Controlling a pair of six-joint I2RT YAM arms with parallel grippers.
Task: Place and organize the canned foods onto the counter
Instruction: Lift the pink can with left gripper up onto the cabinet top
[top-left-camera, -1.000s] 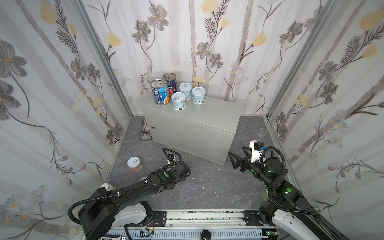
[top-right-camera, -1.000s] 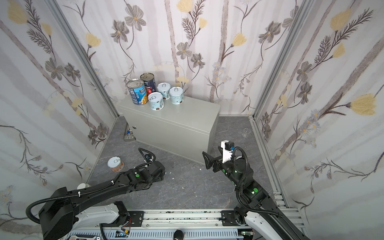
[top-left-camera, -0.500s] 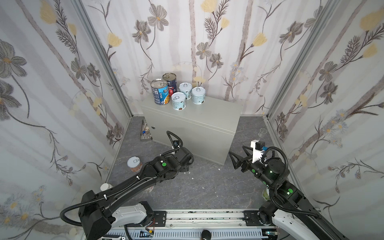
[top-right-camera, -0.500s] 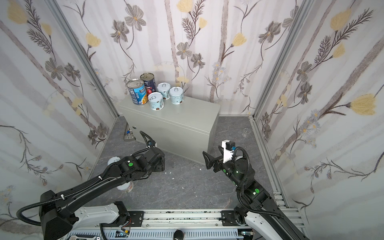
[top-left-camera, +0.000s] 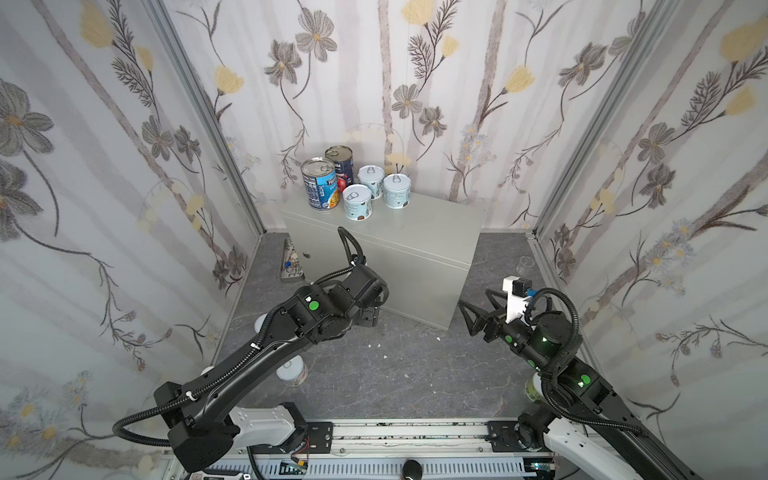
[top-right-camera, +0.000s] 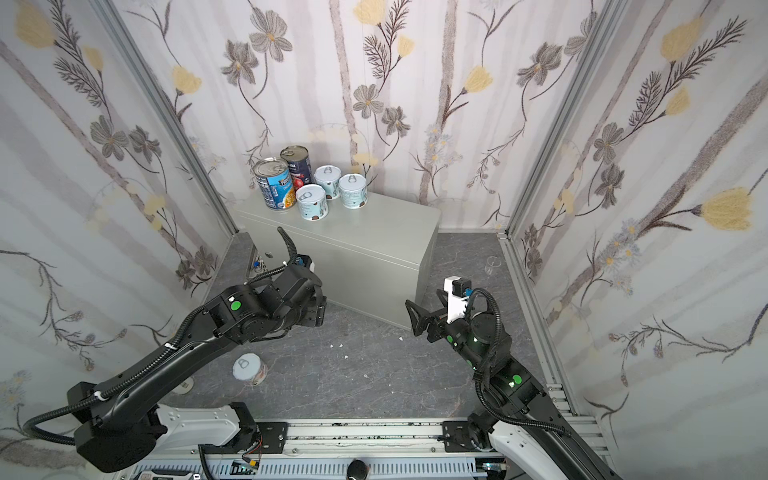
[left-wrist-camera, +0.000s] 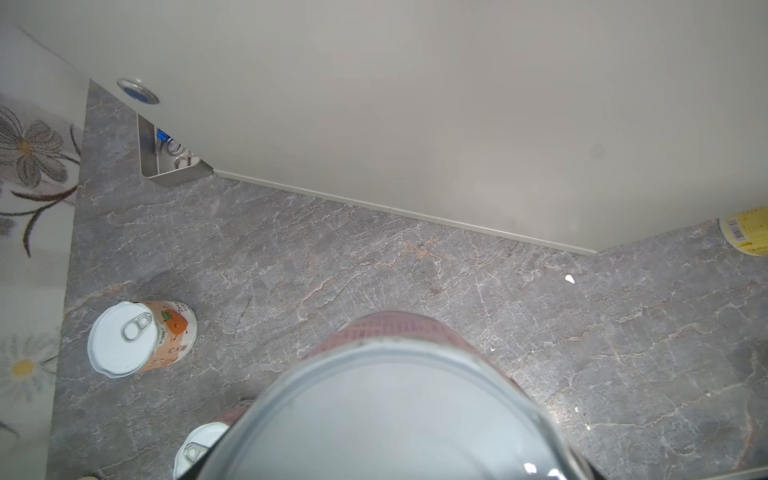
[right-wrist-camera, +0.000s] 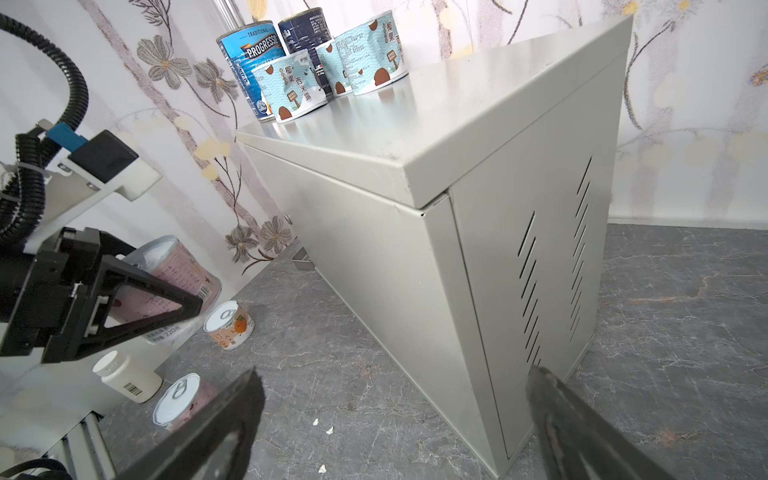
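room: bare right half of tabletop | back-left corner: five cans | left hand: gripping pink can below front edge | right hand: wide open | floor: orange can

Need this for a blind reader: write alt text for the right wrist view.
The left end effector grips a pink-labelled can beside a grey cabinet bearing five cans. Two short cans and a white pill bottle sit on the marbled floor, beyond the open right end effector.

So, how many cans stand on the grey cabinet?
5, all at the cabinet's far left corner: the blue Progresso can, the navy can behind it, three short teal-label cans beside them. Others may hide behind.
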